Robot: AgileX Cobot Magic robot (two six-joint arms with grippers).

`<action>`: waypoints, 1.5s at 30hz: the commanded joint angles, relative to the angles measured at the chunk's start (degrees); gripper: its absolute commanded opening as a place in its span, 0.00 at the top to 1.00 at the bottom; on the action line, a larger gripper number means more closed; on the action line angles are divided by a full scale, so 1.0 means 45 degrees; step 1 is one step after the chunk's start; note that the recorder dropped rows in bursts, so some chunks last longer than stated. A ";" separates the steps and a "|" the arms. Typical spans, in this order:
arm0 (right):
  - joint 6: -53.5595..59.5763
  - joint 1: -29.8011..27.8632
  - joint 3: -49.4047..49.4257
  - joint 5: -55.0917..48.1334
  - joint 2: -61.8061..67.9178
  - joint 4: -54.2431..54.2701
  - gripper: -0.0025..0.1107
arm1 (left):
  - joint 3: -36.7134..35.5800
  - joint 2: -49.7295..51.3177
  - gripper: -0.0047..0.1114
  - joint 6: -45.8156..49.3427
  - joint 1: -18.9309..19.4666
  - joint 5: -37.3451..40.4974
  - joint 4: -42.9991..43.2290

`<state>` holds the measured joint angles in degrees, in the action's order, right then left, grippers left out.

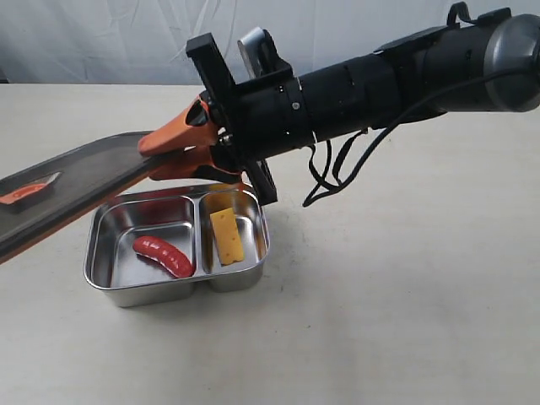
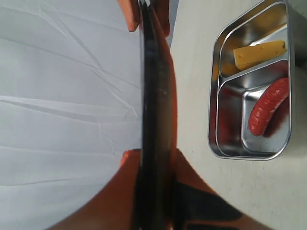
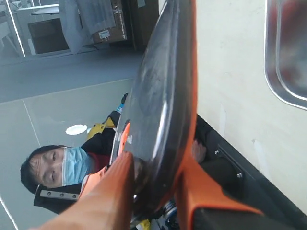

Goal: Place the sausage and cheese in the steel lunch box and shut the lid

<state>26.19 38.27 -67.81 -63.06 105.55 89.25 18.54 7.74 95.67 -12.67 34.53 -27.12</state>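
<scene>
The steel lunch box [image 1: 110, 287] stands on the table. The red sausage [image 1: 163, 256] lies in its left compartment and the yellow cheese [image 1: 226, 234] in its right one. The dark lid [image 1: 84, 173], with its orange valve tab [image 1: 29, 192], hangs tilted above and left of the box. My right gripper [image 1: 173, 152] is shut on the lid's right end. The left gripper [image 2: 152, 158] is shut on the lid [image 2: 153, 96], seen edge-on, and is out of the exterior frame. The right wrist view shows my right gripper [image 3: 156, 163] clamping the lid [image 3: 163, 96].
The left wrist view has the box [image 2: 213, 120] beside the lid, holding cheese [image 2: 259, 53] and sausage [image 2: 268, 112]. A box corner [image 3: 273, 72] shows in the right wrist view. A masked person [image 3: 53, 167] sits beyond the table. A pale backdrop [image 1: 101, 34] runs behind.
</scene>
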 commanded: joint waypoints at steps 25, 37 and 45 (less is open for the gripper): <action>0.1436 0.0536 -0.0023 0.4570 -0.0814 -0.1435 0.98 | 0.0093 0.0059 0.53 -0.1870 -0.0109 0.2064 -0.0512; 0.1467 0.0536 0.0358 0.6588 -0.1984 -0.0871 0.98 | 0.0093 -0.0387 0.54 -0.6715 -0.0109 0.1358 0.2932; 0.1868 0.0536 0.2809 0.9725 -0.4366 0.0060 0.98 | 0.0093 -0.1077 0.54 -1.0447 -0.0109 0.0185 0.4622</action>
<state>33.52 40.82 -58.42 -22.58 88.92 86.90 18.67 4.07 53.81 -12.67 37.80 -7.50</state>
